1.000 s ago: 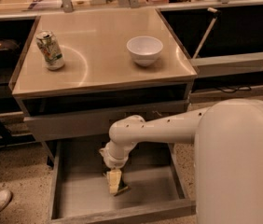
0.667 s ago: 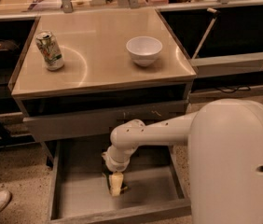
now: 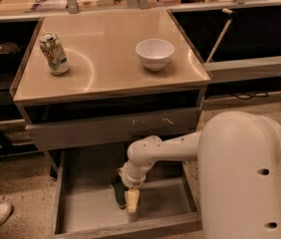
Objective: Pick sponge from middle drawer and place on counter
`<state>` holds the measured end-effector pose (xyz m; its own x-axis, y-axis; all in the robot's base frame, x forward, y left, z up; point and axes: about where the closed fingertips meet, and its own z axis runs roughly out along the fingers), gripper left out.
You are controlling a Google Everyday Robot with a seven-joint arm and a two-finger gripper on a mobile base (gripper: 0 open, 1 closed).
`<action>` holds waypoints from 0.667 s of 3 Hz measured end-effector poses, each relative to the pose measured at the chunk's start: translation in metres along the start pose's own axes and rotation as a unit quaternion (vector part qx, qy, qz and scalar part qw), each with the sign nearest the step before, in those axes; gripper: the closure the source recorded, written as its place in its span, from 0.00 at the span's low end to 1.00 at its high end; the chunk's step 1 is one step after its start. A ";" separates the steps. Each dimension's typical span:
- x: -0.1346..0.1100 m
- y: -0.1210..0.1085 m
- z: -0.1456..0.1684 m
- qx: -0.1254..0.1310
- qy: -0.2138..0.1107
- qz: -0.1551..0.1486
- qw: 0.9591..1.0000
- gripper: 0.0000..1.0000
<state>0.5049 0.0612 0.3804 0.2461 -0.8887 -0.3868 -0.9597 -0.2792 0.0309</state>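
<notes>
Your counter [image 3: 105, 68] sits well above the gripper [image 3: 131, 192], carrying a white bowl [image 3: 154, 53] and a can [image 3: 54, 53]. The middle drawer [image 3: 88, 210] stands open around the gripper, which is why the arm [image 3: 165, 151] bends down over its floor. The sponge [image 3: 118, 195] is right at the gripper's tip, lying flat. Honestly, you haven't clamped it and are just next to it.

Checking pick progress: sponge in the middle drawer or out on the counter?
In. The sponge is inside the middle drawer, at the hand; the counter carries a can and bowl, no sponge.
</notes>
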 end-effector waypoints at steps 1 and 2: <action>0.000 0.000 0.000 0.000 0.000 0.000 1.000 0.00; 0.002 -0.001 0.010 0.000 -0.001 -0.009 1.000 0.00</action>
<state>0.5052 0.0633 0.3705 0.2629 -0.8829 -0.3891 -0.9551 -0.2953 0.0248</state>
